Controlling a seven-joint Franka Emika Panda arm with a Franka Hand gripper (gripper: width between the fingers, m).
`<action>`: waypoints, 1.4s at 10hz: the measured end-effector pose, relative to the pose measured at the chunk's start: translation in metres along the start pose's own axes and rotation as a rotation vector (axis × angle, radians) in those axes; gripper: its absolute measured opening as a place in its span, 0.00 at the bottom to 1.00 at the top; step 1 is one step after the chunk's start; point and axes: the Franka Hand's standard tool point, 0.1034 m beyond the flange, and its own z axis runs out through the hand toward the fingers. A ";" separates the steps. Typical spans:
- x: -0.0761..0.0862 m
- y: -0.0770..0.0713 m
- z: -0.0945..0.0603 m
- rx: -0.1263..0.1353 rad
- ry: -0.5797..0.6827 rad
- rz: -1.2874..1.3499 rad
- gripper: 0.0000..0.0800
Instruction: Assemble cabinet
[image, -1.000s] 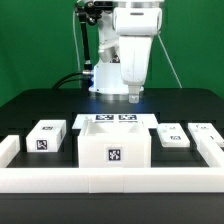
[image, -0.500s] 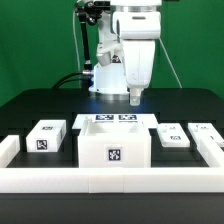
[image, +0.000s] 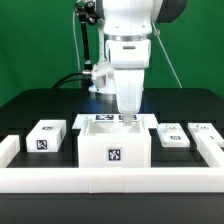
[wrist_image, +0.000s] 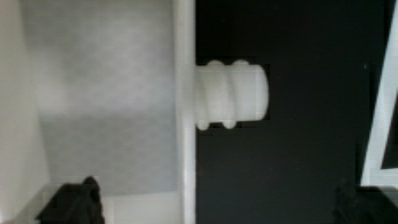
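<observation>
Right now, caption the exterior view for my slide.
Pincer over the open cabinet's back wall, loose blocks on either side.

Bright, even lighting (wrist view blurred)

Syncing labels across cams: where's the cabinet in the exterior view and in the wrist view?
Exterior view: the cabinet sits centre foreground, an open white box with a tag on its front, just behind the low white rail.
Wrist view: seen close up, the cabinet is the broad white surface, with a ridged white stub at its edge, jutting over the dark surface.
Shared landmark: the black table.
</observation>
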 end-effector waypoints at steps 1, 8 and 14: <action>0.001 -0.002 0.005 0.007 0.002 0.002 0.81; 0.000 -0.002 0.025 0.019 0.010 0.021 0.66; 0.000 -0.001 0.024 0.014 0.010 0.022 0.05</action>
